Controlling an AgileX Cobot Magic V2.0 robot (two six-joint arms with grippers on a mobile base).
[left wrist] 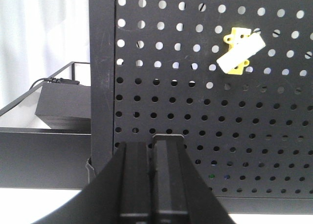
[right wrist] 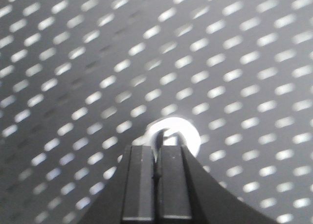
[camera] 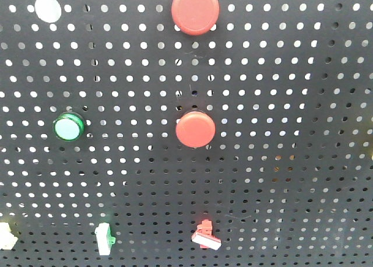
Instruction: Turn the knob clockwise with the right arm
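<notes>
Right gripper has its fingers pressed together, only a thin seam between them. The tips sit right at the lower edge of the knob; contact cannot be told through the blur. The knob is a white round cap on the pegboard, facing straight out. A small dark mark at its middle stands roughly upright in the right wrist view. Bare perforated board lies on every side of it.

Left gripper is also closed. It is low by the board's left edge post, with a yellow-and-white switch well apart, up and to the right. Left of the post, a tray holds a black box with a cable on top.

Front view shows no gripper. It shows two red buttons, a green lamp, a white cap and a red clip, all spaced well apart.
</notes>
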